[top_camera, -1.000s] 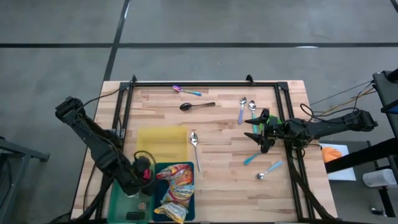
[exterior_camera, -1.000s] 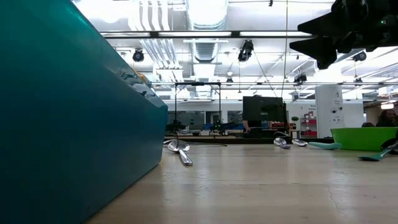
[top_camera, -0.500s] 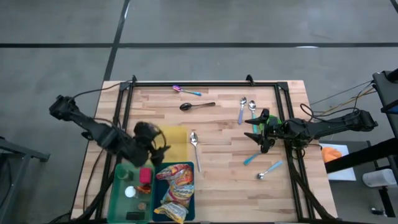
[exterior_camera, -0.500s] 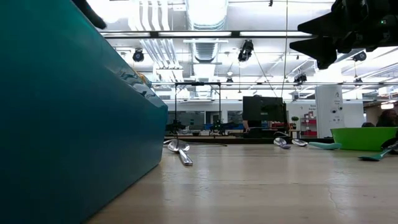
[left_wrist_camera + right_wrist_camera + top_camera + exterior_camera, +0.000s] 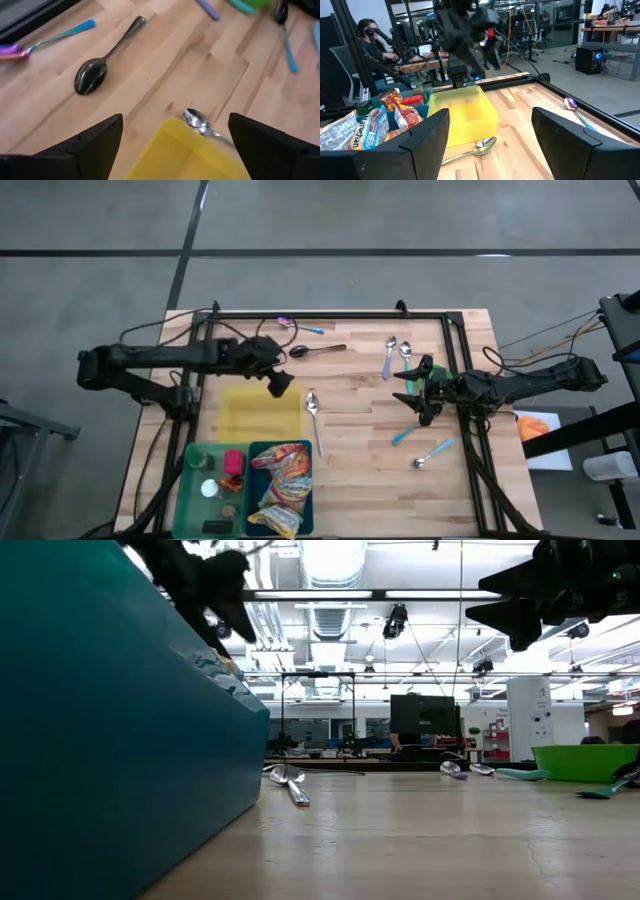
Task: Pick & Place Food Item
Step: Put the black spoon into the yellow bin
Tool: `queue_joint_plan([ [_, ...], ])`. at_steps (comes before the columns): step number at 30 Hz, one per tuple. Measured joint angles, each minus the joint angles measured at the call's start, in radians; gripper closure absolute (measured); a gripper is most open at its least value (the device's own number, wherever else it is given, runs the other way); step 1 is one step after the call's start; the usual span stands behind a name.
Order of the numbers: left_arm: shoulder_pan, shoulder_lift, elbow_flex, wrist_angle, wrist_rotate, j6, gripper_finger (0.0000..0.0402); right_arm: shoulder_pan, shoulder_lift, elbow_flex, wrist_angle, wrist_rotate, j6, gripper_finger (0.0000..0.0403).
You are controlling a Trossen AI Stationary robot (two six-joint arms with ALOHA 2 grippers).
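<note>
Hovering above far edge of yellow container (image 5: 260, 410): left gripper (image 5: 280, 383), fingers spread, empty. Snack packets (image 5: 281, 480) sitting in teal bin (image 5: 305, 498) beside container. Right gripper (image 5: 412, 392) waiting, fingers spread. Placement done.

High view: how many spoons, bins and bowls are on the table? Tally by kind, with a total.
Spoons: 7
Bins: 3, yellow, green, teal
Bowls: 1, green
Total: 11
</note>
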Motion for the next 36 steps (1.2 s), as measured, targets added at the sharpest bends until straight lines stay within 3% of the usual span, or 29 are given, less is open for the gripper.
queue_joint_plan([
  [7,0.012,0.058,-0.094,0.267,0.041,0.241,0.0036,0.000,0.000,0.000,0.000,0.000,0.000,0.0122],
  [13,0.020,0.116,-0.090,0.304,0.062,0.371,0.0036,0.000,0.000,0.000,0.000,0.000,0.000,0.0122],
  [19,0.099,0.160,-0.084,0.347,0.063,0.400,0.0036,0.000,0.000,0.000,0.000,0.000,0.000,0.0122],
  [25,0.212,0.208,-0.082,0.357,0.134,0.384,0.0036,0.000,0.000,0.000,0.000,0.000,0.000,0.0122],
  [36,0.235,0.493,0.089,0.373,0.068,0.367,0.0036,0.000,0.000,0.000,0.000,0.000,0.000,0.0122],
])
